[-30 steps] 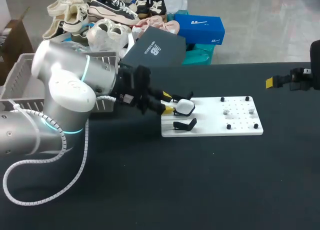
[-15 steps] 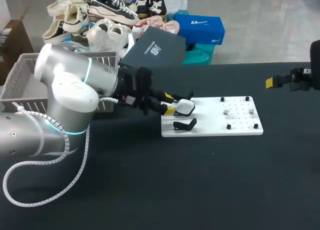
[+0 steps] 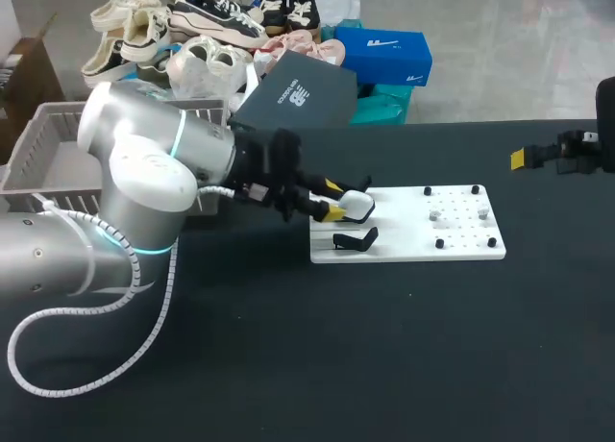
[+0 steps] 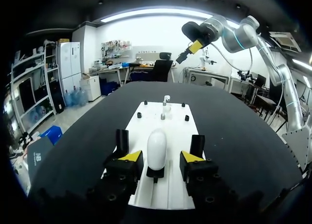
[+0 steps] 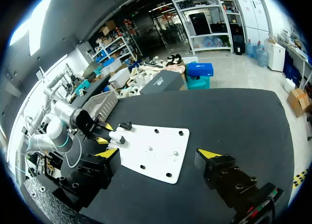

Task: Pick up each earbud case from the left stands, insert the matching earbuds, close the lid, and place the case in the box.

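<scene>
A white earbud case [image 3: 356,206] sits on its black stand at the left end of the white board [image 3: 413,242]. My left gripper [image 3: 336,200] is open around it. In the left wrist view the case [image 4: 157,148] lies between the yellow-tipped fingers [image 4: 129,157], with a small gap showing on each side. A second black stand [image 3: 356,238], nearer the front, is empty. Small pale earbuds [image 3: 435,213] rest among black pegs on the board's right half. My right gripper [image 3: 531,157] hovers open at the table's far right, its fingers [image 5: 108,154] spread wide above the bare table.
A grey slatted basket [image 3: 34,149] stands at the table's left edge, behind my left arm. The board's black pegs [image 3: 440,243] stick up around the earbuds. Dark table surface lies open in front of the board and between the board and my right gripper.
My left arm has slid slightly right, bringing its fingers further along both sides of the case, and the fingers have narrowed a little. The right arm has not moved.
</scene>
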Robot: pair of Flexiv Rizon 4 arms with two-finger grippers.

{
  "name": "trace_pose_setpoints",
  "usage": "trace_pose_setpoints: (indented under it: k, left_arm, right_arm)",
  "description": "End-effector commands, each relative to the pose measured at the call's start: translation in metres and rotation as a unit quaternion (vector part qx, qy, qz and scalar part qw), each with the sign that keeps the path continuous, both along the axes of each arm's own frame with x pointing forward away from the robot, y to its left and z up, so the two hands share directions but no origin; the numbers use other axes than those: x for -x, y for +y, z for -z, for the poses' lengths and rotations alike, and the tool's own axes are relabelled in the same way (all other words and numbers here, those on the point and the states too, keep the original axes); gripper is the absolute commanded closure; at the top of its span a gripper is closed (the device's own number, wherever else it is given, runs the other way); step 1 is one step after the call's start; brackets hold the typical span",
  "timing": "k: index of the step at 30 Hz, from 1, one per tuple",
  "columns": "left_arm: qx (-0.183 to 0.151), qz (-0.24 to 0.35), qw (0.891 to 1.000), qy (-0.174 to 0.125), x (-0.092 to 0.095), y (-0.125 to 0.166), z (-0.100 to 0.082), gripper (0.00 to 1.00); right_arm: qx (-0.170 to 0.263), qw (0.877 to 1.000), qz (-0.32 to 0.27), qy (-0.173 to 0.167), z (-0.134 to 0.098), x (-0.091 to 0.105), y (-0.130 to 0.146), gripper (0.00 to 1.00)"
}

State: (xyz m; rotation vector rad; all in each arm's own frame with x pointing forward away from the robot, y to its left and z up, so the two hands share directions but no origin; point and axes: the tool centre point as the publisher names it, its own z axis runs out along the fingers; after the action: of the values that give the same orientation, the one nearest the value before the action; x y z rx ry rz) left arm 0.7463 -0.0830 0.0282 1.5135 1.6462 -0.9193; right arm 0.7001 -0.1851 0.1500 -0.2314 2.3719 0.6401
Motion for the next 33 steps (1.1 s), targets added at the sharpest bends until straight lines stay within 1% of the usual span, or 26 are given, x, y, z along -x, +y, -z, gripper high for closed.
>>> trace_pose_setpoints:
  k: [1,14,24,28,33]
  left_arm:
    - [-0.002,0.004,1.000,0.002,-0.006,-0.005,0.005,0.50]
    - [-0.004,0.006,1.000,0.006,-0.013,-0.010,0.010,0.51]
    - [-0.001,0.015,1.000,0.007,-0.012,-0.015,0.010,0.55]
    - [-0.001,0.018,1.000,0.006,-0.011,-0.017,0.011,0.59]
    - [-0.003,0.019,1.000,0.006,-0.010,-0.017,0.013,0.59]
  right_arm:
    - [-0.001,1.000,-0.002,0.000,0.000,0.000,-0.001,0.00]
    - [-0.001,1.000,-0.002,0.000,0.000,0.000,-0.001,0.00]
    - [-0.001,1.000,-0.002,0.000,0.000,0.000,-0.001,0.00]
    - [-0.001,1.000,-0.002,0.000,0.000,0.000,-0.001,0.00]
    - [-0.001,1.000,-0.002,0.000,0.000,0.000,-0.001,0.00]
